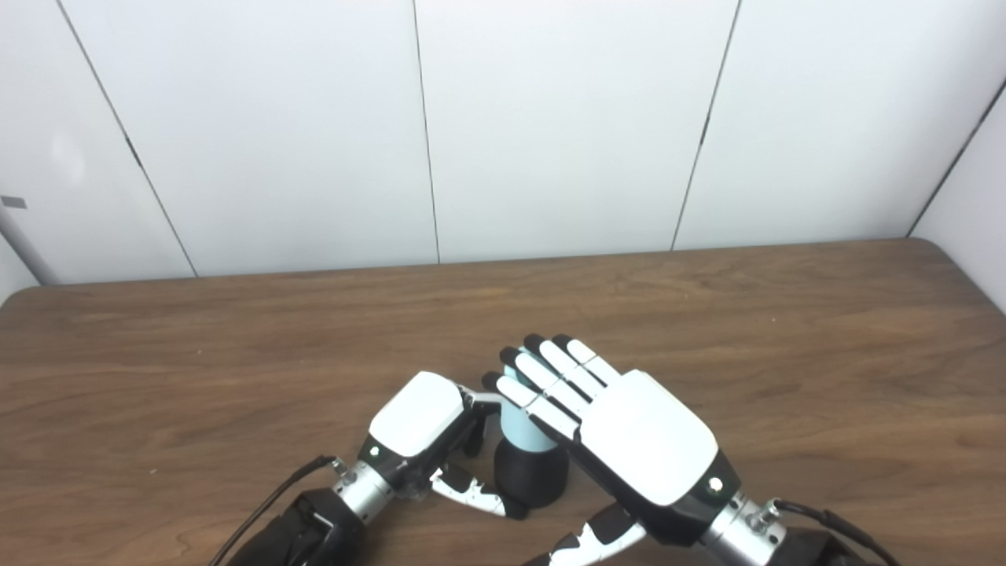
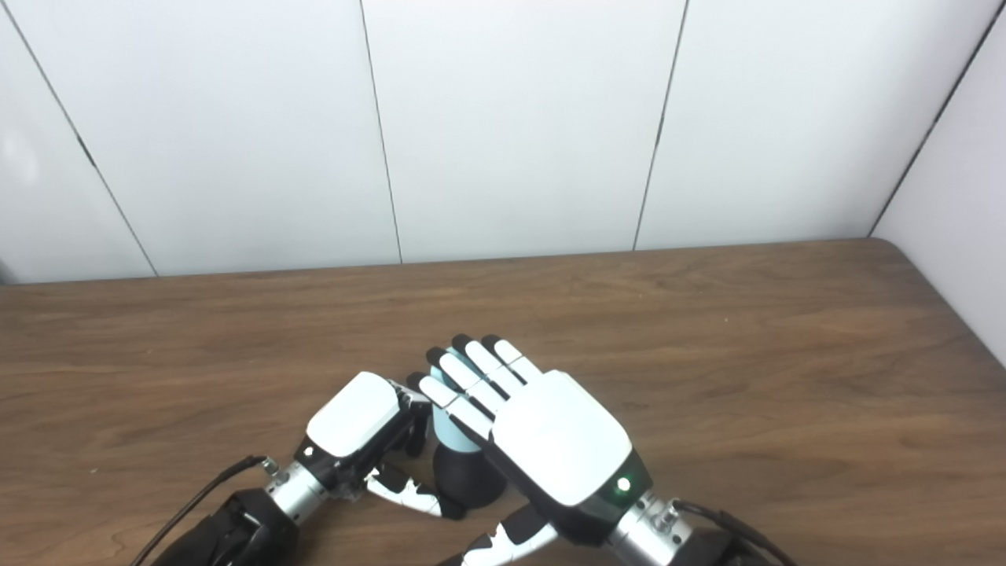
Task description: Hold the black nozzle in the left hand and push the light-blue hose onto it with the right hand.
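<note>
on the brown wooden table (image 1: 786, 330), close to its near edge, the round black plastic nozzle (image 1: 531, 474) stood upright, and the short light-blue hose (image 1: 523, 426) stood on top of it, so the two made one small column; how deep the hose sat on the nozzle could not be seen. the left hand (image 1: 428, 440), white on its back and black at the sides, was at the left of this column with its fingers curled down, and its thumb (image 1: 479, 495) lay along the table and reached the low part of the nozzle. it looked like the left hand was grasping the nozzle, but the fingers were partly hidden behind the white back cover, so the grip was not fully clear. the right hand (image 2: 534, 428) came from the right and was above and just beside the hose. its fingers (image 1: 550, 377) were straight and close together, laid flat over the upper part of the hose and covering its top end, and they were not wrapped around it. the thumb of the right hand pointed to the left near the bottom edge of the view, apart from the nozzle. behind the table was a white panelled wall (image 1: 550, 118) with thin dark seams.
</note>
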